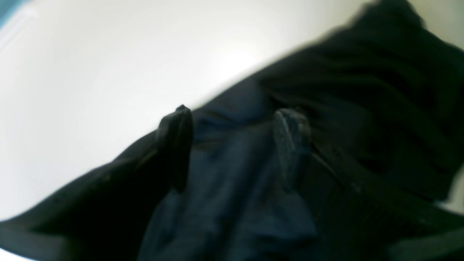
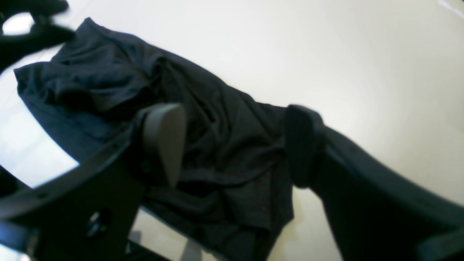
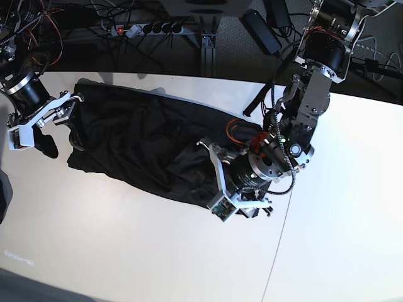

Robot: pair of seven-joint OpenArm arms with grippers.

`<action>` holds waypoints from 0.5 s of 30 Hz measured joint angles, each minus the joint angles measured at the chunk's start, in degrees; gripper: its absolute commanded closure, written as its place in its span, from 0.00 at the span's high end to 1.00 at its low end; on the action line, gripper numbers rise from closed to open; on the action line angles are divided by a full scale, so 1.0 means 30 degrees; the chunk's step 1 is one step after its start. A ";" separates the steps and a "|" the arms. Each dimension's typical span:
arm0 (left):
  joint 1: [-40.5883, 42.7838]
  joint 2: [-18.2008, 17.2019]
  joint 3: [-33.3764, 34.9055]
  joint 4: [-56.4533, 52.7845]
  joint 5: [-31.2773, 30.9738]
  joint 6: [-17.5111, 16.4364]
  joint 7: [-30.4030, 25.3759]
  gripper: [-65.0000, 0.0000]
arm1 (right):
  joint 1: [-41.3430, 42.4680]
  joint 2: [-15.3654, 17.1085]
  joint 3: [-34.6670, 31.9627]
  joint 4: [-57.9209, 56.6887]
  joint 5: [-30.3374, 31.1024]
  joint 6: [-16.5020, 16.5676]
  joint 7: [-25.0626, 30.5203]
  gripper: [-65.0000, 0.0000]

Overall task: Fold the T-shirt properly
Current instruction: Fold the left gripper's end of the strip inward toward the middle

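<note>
At the left edge of the base view, the right gripper [image 3: 44, 123] hovers with fingers spread wide, holding nothing, beside the T-shirt [image 3: 145, 141], which lies crumpled across the white table [image 3: 126, 245] from upper left to centre. Right of centre, the left gripper [image 3: 217, 176] hovers over the shirt's edge, fingers apart with cloth below them.

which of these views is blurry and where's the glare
Left wrist view: heavily smeared, the T-shirt reads as soft dark streaks and the table blows out white. Right wrist view: milder blur, cloth folds still readable, a bright washed patch on the table at lower left. Base view: sharp and evenly lit, with no strong glare.
</note>
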 measured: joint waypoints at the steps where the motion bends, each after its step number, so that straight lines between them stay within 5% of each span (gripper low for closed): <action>1: -0.0007 -0.0044 -0.0561 0.0000 0.0226 0.0138 0.0007 0.52 | 0.0000 0.0000 0.0000 -0.0007 -0.0007 0.0000 0.0000 0.66; 6: 0.0423 -0.1188 -0.2492 -0.0532 -0.0372 0.0277 -0.0073 0.00 | 0.0000 0.0000 0.0007 -0.0007 -0.0007 0.0000 -0.0007 0.66; 12: 0.2616 -0.1690 -0.2397 -0.1020 -0.0284 0.0270 -0.1166 0.00 | -0.0007 0.0000 0.0007 0.0000 -0.0393 0.0000 0.0066 0.65; 15: 0.3242 -0.2455 -0.2412 -0.1020 0.0532 0.0270 -0.1173 0.00 | 0.0000 -0.0015 0.0328 -0.0007 -0.1464 -0.0168 0.0051 0.55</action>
